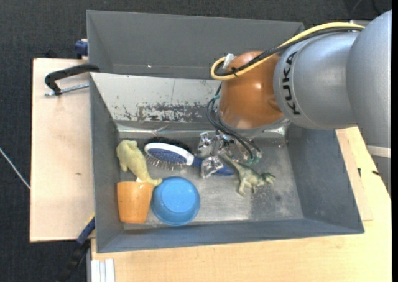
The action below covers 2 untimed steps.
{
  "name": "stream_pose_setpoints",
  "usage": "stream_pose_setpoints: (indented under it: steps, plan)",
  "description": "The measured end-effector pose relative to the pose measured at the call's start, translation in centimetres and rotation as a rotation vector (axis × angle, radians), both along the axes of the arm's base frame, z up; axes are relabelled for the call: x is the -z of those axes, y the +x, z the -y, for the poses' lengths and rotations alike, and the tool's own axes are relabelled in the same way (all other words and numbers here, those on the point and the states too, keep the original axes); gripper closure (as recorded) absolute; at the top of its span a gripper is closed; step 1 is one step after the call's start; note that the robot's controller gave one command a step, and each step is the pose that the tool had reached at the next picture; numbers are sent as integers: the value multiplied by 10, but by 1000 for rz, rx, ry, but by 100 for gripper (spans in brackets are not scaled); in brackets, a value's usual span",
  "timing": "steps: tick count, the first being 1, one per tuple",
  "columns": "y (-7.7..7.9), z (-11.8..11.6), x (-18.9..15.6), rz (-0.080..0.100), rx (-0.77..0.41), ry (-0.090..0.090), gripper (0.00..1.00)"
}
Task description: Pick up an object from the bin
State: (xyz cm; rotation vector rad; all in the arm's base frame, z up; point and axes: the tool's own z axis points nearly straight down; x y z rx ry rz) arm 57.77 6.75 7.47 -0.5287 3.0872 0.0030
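Observation:
My gripper is low in the middle of the bin, under the orange wrist cover. Its two metal fingers stand apart, open, with nothing clearly held between them. The blue handle end of a blue and white hairbrush reaches to the lower fingertip from the left. Just right of the gripper, a small tan and green toy dinosaur lies on the bin floor.
A pale yellow toy animal lies by the left wall. An orange cup and a blue round bowl sit at the front left. Bare floor lies at the front right. The arm covers the back right.

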Motion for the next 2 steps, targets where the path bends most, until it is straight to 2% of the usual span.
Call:
stream_pose_setpoints:
  steps: [1, 2]
  plan:
    - [2, 0, -99, 5, -30, -1, 100]
    - [8, -7, -151, 3, -12, -1, 100]
